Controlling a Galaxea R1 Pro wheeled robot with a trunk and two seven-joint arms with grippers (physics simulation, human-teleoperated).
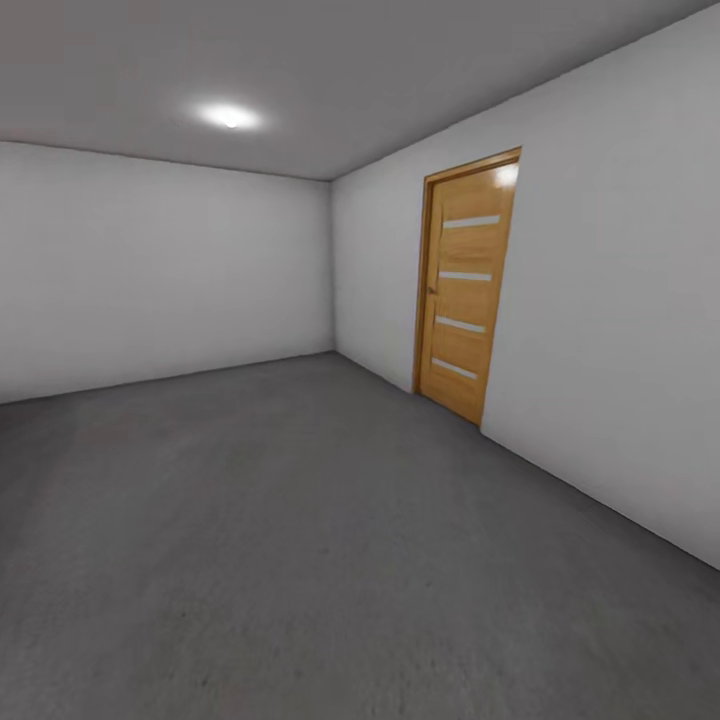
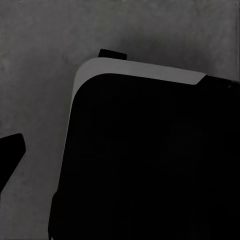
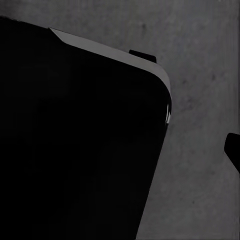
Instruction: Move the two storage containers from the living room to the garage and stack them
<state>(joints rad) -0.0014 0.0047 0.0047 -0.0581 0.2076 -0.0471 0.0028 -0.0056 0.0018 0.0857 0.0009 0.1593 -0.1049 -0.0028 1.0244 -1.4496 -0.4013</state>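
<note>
Room: you face the garage, with white-grey walls and one ceiling light at 11 o'clock.
Floor: dark grey, rough, spreading from your 6 o'clock to the far wall.
Door: wooden, four pale slats, shut, in the right wall at 2 o'clock.
Robot base: black with a pale rim, seen in both wrist views above the same grey floor.
Left and right pincers: you cannot tell their spread; a dark finger edges each wrist view.
</note>
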